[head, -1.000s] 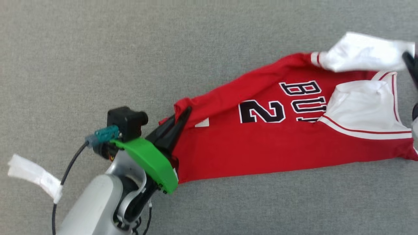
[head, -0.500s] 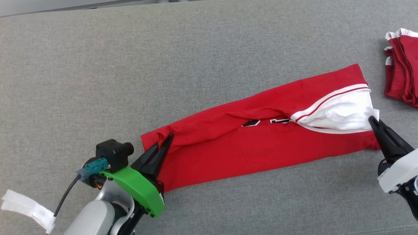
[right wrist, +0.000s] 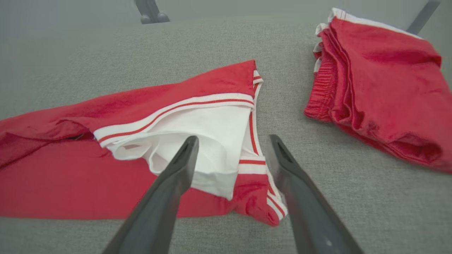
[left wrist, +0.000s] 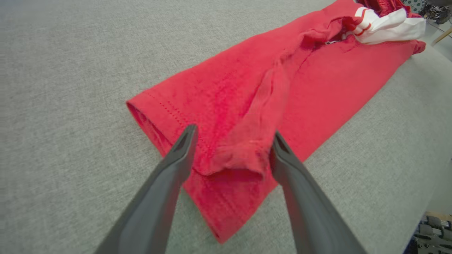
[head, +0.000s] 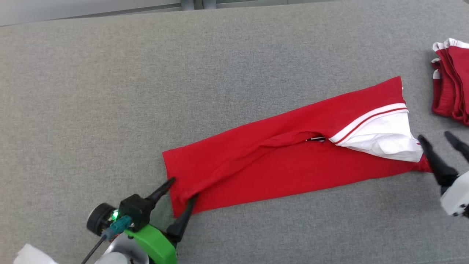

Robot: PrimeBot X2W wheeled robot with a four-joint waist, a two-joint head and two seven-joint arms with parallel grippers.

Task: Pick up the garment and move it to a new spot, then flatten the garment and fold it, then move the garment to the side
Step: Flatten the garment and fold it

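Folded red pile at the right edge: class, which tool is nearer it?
Right. The right tool is near the pile, at the jersey's white end; the left tool is far off, at its other end.

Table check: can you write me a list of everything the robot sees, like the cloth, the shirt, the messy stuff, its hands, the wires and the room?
Surface: grey cloth table, flat, no stains seen.
Job's things: red jersey lies folded into a long strip, with its white sleeve showing at the right end.
Clutter: red pile of folded cloth at the far right, apart from the jersey.
Grippers: left gripper open, astride the jersey's left hem; right gripper open, at the sleeve end.
Cables: black cable at the left wrist, clear of the jersey.
Surroundings: pale strip beyond the far edge; dark legs behind the table.
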